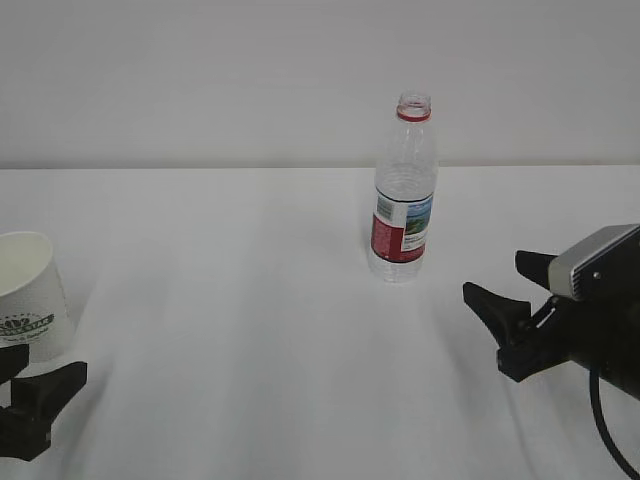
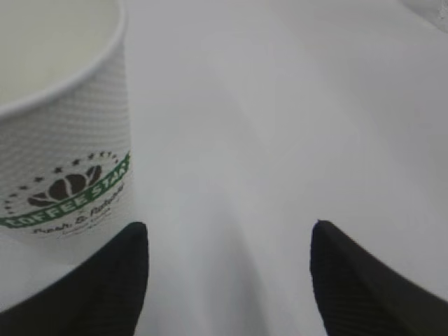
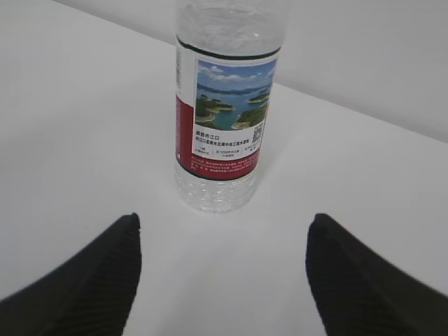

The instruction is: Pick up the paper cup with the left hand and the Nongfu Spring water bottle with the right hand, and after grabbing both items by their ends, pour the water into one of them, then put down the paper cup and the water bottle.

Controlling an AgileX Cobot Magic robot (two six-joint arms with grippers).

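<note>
step: approach, nothing held | left hand (image 2: 227,280) spread beside white tapered paper cup (image 1: 28,292) | right hand (image 3: 224,276) spread, short of clear ribbed Nongfu Spring water bottle (image 1: 404,195) | next: straddle each, pinch

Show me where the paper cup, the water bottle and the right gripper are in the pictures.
paper cup (image 1: 28,290): exterior view, on its white side wall above the logo.
water bottle (image 1: 403,225): exterior view, on its red-and-white label.
right gripper (image 1: 515,285): exterior view, midway between the tips of its black fingers.
</note>
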